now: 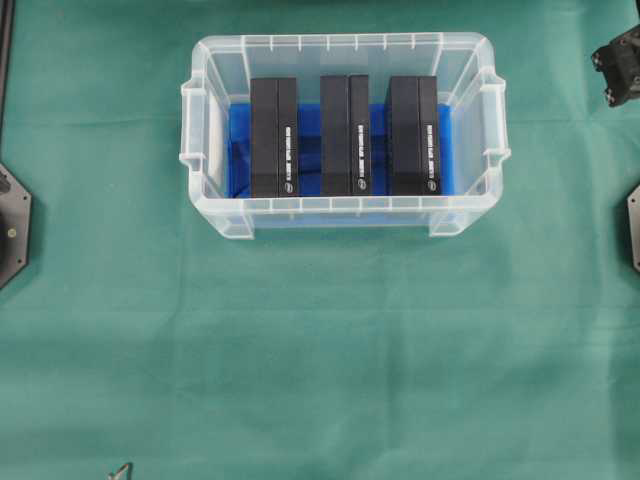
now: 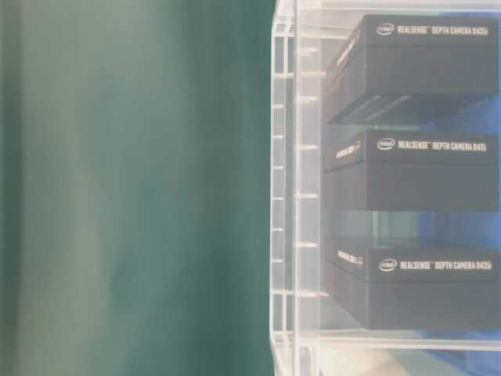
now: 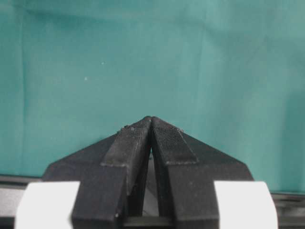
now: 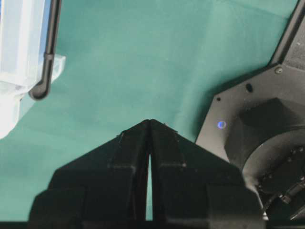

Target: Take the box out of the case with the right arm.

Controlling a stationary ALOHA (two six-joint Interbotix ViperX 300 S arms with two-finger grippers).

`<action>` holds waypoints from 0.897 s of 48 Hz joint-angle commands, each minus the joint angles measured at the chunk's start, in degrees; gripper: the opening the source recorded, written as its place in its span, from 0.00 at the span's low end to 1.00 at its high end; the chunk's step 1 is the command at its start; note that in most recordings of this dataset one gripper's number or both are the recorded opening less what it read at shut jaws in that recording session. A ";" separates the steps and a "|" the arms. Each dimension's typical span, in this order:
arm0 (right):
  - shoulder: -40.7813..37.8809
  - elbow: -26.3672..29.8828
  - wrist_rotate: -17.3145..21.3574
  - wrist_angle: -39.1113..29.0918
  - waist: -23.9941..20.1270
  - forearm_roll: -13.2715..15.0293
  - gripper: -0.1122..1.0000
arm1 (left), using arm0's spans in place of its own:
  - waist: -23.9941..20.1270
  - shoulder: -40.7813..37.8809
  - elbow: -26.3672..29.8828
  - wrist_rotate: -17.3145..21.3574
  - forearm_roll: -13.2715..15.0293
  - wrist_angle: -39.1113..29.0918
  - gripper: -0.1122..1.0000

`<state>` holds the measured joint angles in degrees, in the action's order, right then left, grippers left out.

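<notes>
The clear case (image 1: 340,42) with a blue floor stands at the back middle of the green cloth. Three black boxes stand side by side in it: left (image 1: 273,137), middle (image 1: 345,135) and right (image 1: 414,135). The table-level view shows them through the case wall (image 2: 286,196), the nearest box (image 2: 415,282) printed with white lettering. My right gripper (image 4: 150,120) is shut and empty over bare cloth, well to the right of the case, whose corner (image 4: 16,57) shows at the upper left. My left gripper (image 3: 151,118) is shut and empty above bare cloth.
A black part of the right arm (image 1: 620,62) juts in at the top right edge. The arm bases sit at the left edge (image 1: 12,225) and right edge (image 1: 633,228). The right base (image 4: 257,143) lies close beside my right gripper. A black rod shows by the case corner.
</notes>
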<state>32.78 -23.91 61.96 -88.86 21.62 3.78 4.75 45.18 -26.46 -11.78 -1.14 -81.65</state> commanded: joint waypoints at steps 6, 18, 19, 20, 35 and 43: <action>0.09 0.88 0.26 0.26 0.18 0.35 0.20 | 0.18 -0.18 1.32 0.09 -0.09 0.09 0.10; -0.79 0.79 1.93 -0.09 0.18 2.64 0.84 | 0.18 -0.26 1.23 0.09 -0.09 -0.09 0.10; -0.97 0.79 1.93 0.00 0.26 2.72 0.88 | 0.18 -0.26 1.23 0.09 -0.09 -0.18 0.10; -0.97 0.70 1.93 0.00 0.18 2.81 0.91 | 0.18 -0.18 1.23 0.09 -0.26 -0.18 0.10; -1.32 0.70 2.64 -0.09 0.26 3.08 0.94 | 0.18 -0.35 1.32 -0.09 -0.26 -0.35 0.10; -1.14 0.70 3.16 -0.18 0.18 2.90 0.94 | 0.18 -0.70 1.32 0.09 -0.35 -0.44 0.10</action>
<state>31.29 -23.99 64.95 -89.03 21.71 6.68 4.75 44.91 -26.46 -11.78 -1.23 -82.18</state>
